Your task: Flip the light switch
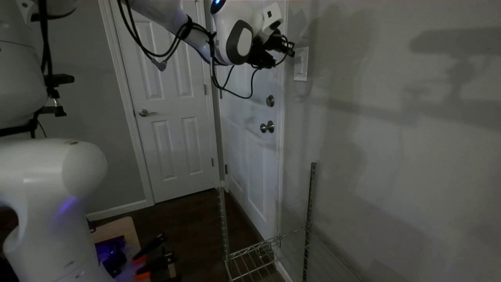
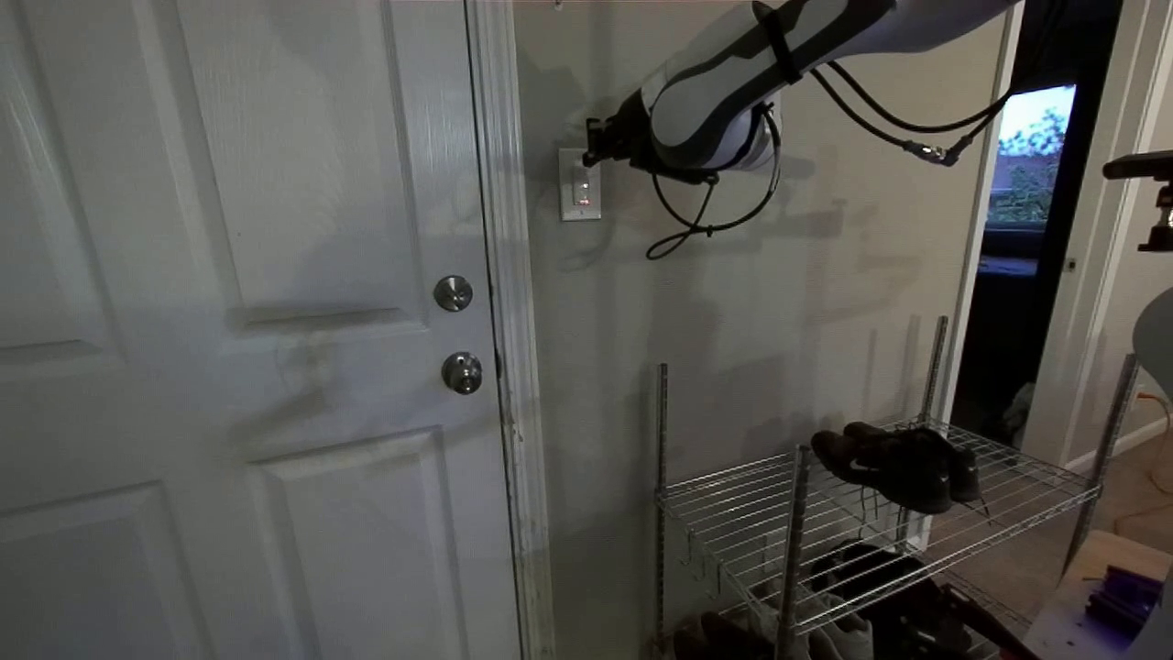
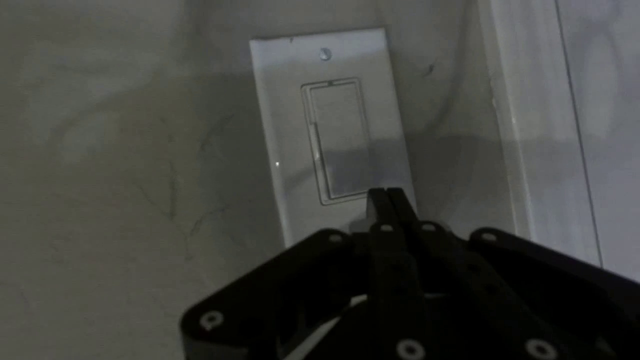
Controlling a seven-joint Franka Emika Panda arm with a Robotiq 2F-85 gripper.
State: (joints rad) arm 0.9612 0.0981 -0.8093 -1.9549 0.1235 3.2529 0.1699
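Note:
The light switch is a white upright wall plate by the door frame; it also shows in an exterior view, with a small orange glow low on it. In the wrist view the switch has a wide flat rectangular paddle with a thin strip along its left edge and a screw above. My gripper is shut and empty, its fingertips together over a lower corner of the paddle there. In the exterior views the gripper is at the plate's upper part. Whether the tips touch it I cannot tell.
A white door with a round knob and lock stands beside the switch. A wire shelf rack with dark shoes stands below against the wall. Loose cables hang from the arm.

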